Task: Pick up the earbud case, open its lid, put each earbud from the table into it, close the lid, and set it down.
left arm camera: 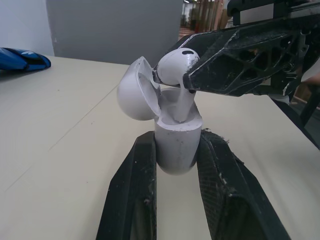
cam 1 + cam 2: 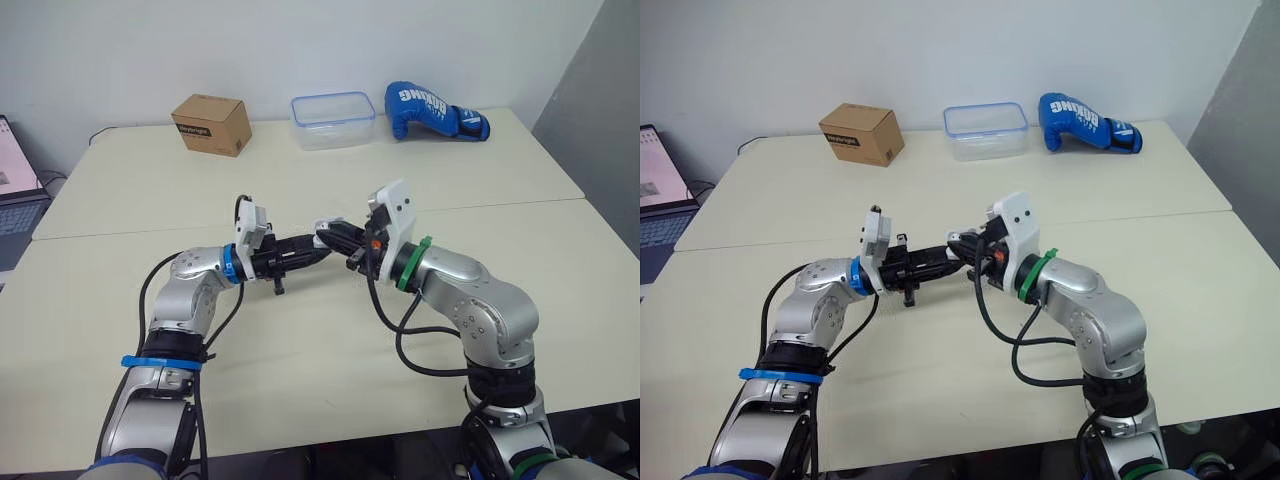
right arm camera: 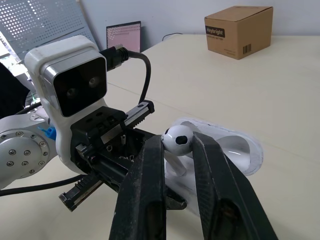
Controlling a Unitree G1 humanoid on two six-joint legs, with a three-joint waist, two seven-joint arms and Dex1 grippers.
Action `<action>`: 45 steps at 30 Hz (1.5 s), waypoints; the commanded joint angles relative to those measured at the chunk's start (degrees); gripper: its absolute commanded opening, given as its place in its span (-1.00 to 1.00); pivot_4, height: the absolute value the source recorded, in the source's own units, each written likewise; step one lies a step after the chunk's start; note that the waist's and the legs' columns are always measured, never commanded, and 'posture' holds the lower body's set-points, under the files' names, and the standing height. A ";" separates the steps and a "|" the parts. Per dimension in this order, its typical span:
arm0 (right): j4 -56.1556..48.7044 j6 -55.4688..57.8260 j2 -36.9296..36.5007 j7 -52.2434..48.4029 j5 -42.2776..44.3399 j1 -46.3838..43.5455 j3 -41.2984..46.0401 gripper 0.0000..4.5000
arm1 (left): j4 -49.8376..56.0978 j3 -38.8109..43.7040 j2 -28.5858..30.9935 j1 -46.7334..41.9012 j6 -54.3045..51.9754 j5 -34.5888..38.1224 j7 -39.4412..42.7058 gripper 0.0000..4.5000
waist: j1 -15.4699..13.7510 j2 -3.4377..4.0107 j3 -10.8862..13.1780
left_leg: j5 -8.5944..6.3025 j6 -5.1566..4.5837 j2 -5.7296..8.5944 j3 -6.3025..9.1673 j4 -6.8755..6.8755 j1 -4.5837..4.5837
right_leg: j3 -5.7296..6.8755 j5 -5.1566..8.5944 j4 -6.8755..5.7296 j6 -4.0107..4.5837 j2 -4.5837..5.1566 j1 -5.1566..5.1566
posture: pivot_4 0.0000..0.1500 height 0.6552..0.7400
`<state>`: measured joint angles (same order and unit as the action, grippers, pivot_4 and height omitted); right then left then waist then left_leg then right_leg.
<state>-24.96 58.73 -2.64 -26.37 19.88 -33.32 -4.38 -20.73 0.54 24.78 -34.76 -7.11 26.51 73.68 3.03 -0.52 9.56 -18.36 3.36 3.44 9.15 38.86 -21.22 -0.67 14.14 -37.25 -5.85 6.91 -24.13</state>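
Observation:
My left gripper (image 1: pixel 175 155) is shut on the white earbud case (image 1: pixel 176 142), held upright above the table with its lid (image 1: pixel 136 90) swung open. My right gripper (image 3: pixel 178 145) is shut on a white earbud (image 3: pixel 176 141) and holds it over the case, its stem reaching down into the case's opening (image 1: pixel 181 109). The two grippers meet over the middle of the table (image 2: pixel 330 245). I cannot tell whether another earbud sits inside the case.
At the table's far side stand a brown cardboard box (image 2: pixel 211 124), a clear plastic container (image 2: pixel 333 120) and a blue boxing glove (image 2: pixel 432 112). A laptop (image 2: pixel 15 190) sits off the table's left edge. A seam runs across the table (image 2: pixel 520 205).

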 commanded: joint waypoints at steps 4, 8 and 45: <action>-0.88 0.12 1.29 3.78 1.41 -1.91 -0.74 -0.83 | 2.09 1.55 -1.07 -0.67 2.90 0.18 -2.14 -0.66 | 0.01 0.00 0.00 | 0.00 0.00 0.00 0.01 0.00 0.00 | 0.00 0.00 0.00 0.00 0.00 0.00 | 1.00 0.78; -0.57 0.61 1.72 5.62 1.69 -2.73 -0.75 -0.83 | 2.41 1.28 -2.08 -0.90 4.07 -0.34 -3.97 -0.66 | 0.01 0.00 0.00 | 0.00 0.00 0.00 0.01 0.00 0.00 | -0.01 0.00 0.00 0.00 0.00 0.00 | 1.00 0.78; -2.50 6.62 -0.52 17.52 -1.67 -6.87 -5.17 -0.42 | 6.25 1.75 -6.04 -2.69 7.68 -3.17 -15.85 -0.66 | 0.07 0.00 0.00 | 0.00 0.00 0.00 0.00 -0.02 0.00 | -0.06 0.00 0.01 0.00 0.00 -0.02 | 1.00 0.78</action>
<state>-26.66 64.53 -3.13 -9.04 18.60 -39.95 -8.65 -17.35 0.54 18.81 -35.16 -1.61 22.34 58.07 3.10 -0.52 9.56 -18.36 3.36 3.44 9.15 38.84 -21.23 -0.73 14.13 -37.24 -5.85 6.91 -24.15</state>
